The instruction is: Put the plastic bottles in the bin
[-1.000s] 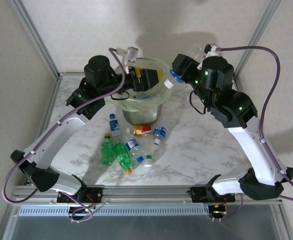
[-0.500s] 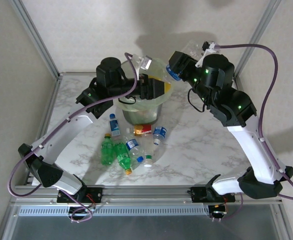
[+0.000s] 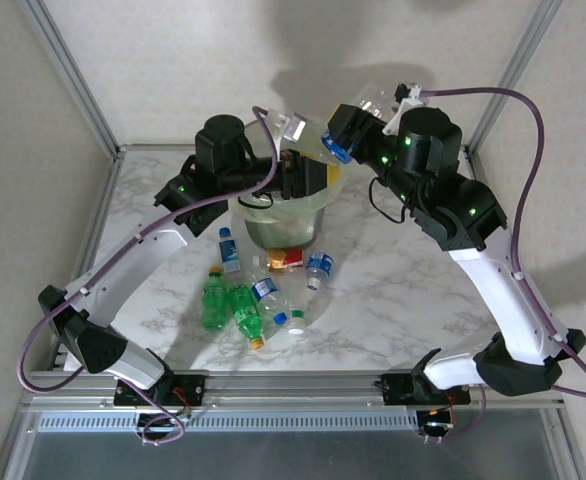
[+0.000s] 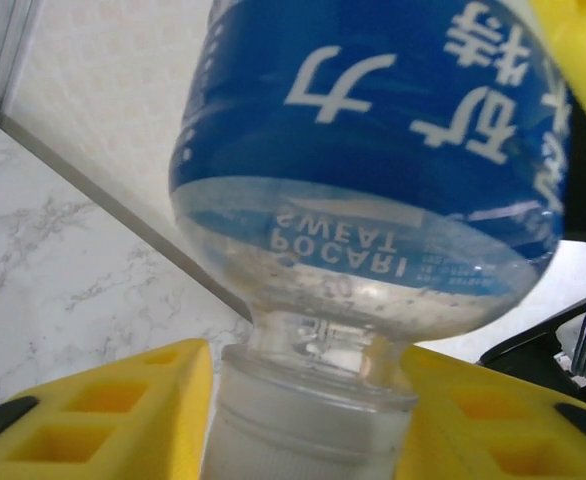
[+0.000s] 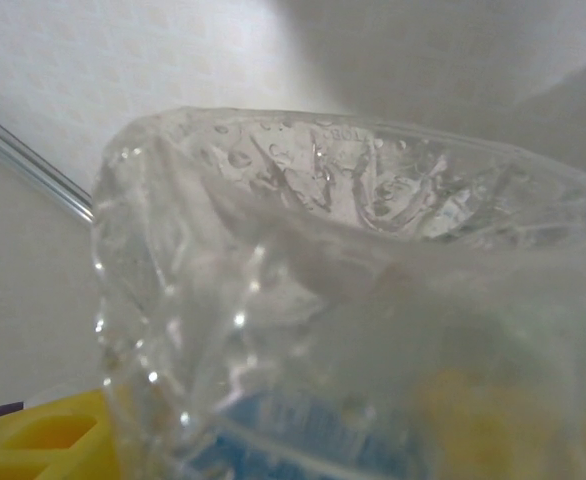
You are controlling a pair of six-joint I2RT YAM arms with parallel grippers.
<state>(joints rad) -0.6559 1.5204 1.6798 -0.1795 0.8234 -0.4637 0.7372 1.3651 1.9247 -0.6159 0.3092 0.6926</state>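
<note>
One marble worktop (image 3: 413, 290) carried everything. The bin (image 3: 263, 215), its largest load, stood near the middle of the far edge. A cluster of loose bottles (image 3: 241, 310) lay on the worktop just on the near side of the bin, well apart from both grippers.

The right gripper (image 3: 341, 140) hung above the bin's far-right rim, clamped across the blue label of a Pocari Sweat bottle (image 3: 371, 97). In the right wrist view the crumpled clear base rose above one yellow finger pad (image 5: 33, 440).

The bottle's long axis ran on a slant. Its base pointed up and out toward the far right corner, and its neck pointed down and in toward the bin's mouth. That neck end aimed straight at the left gripper (image 3: 311, 175), which hovered over the open mouth. The left arm was therefore the nearer one to the neck, while the right arm bore the bottle.

In the left wrist view the pale cap (image 4: 308, 420) sat between the left gripper's yellow fingers (image 4: 123, 400). The pads looked to touch it on both sides, but from so close I could not tell whether they gripped it or merely flanked it.

I judged that the coming move turned on this line-up. With the neck end lowest and over the liner, the bottle would go in cap first, provided the left fingers did not block it.
</note>
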